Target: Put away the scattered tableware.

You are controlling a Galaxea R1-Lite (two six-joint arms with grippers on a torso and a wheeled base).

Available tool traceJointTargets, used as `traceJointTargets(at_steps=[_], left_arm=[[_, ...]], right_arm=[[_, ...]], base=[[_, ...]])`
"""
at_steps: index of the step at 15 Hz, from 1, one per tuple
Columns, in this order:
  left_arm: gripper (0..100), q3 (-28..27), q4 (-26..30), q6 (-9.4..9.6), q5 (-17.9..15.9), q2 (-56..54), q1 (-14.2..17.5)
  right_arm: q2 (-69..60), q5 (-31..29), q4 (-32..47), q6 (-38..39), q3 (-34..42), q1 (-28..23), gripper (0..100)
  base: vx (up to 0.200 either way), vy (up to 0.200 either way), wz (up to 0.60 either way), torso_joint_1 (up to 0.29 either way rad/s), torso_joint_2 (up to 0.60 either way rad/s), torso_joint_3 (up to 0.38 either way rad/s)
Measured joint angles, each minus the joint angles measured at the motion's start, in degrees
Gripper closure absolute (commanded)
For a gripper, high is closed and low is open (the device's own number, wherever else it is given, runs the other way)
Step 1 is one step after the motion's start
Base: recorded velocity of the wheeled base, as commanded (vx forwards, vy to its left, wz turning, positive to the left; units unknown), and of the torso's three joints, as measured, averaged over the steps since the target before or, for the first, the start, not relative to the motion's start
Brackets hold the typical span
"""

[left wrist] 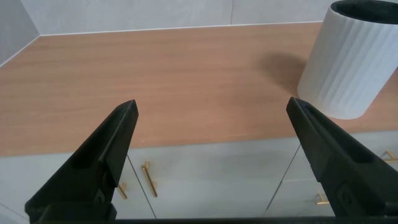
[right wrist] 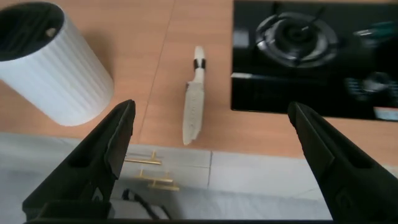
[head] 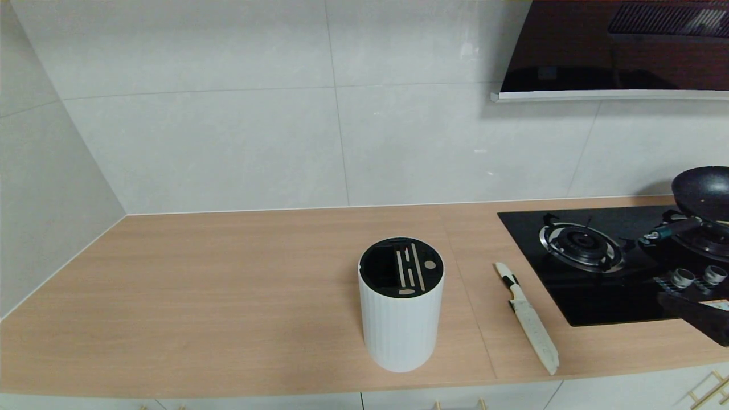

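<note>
Here, a kitchen counter (head: 228,296) of pale wood ran from left to right. A white ribbed knife holder (head: 401,307) stood upright near the front edge, its black top cut with narrow slots beside one wider opening. To its right lay a pale knife (head: 527,319), flat on the wood between the holder and a black gas stove (head: 598,296), touching neither. Its handle pointed to the far side, and its blade tip lay very close to the counter's near edge.

The left gripper (left wrist: 211,106) hung in front of the counter, left of the holder, with its fingers spread wide and nothing between them. The right gripper (right wrist: 211,107) was also spread wide and empty, hanging on the near side of the knife.

The risks looked plain. The knife was thin and lay flat, so fingers closing on it could skid off or pinch it crookedly. A push toward the near side could send it over the edge. The slots were narrow, so a tilted blade could catch on the top and tip or shove the holder.
</note>
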Motion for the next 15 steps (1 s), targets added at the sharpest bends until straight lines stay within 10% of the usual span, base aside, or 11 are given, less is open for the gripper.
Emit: traceJointTargets(at_steps=[15], left_arm=[[0,0.00,0.00,0.00,0.00,0.00,0.00]], right_arm=[[59.95,-0.29,-30.68,1.55,-13.99,4.72,0]], base=[[0.000,0.000,0.00,0.000,0.00,0.000]])
